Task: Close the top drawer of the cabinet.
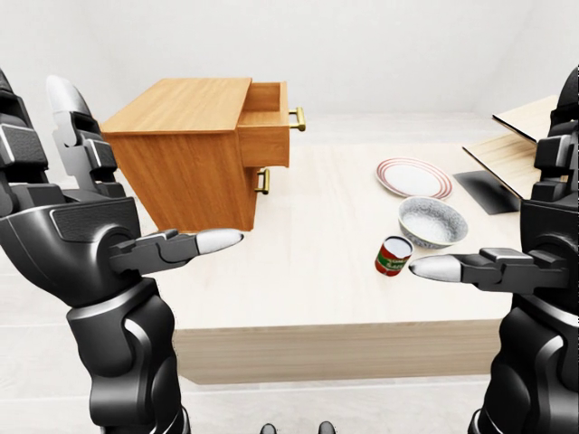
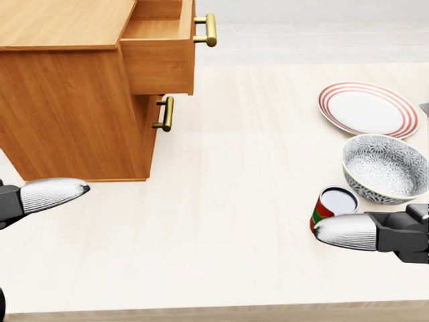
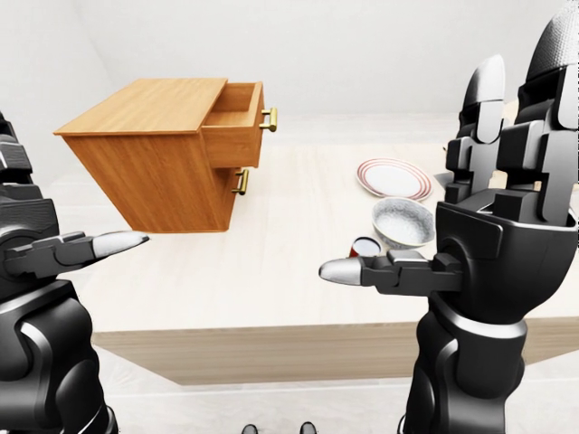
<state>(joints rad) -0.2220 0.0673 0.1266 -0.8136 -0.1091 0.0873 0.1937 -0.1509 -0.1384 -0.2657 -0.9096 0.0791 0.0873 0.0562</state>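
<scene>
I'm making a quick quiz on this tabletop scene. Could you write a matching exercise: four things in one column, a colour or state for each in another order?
1. top drawer
2. plate
3. bowl
4. tomato sauce can

a. white with red rings
b. pulled out
c. grey patterned
d. red label

Pairs: 1-b, 2-a, 3-c, 4-d
</scene>
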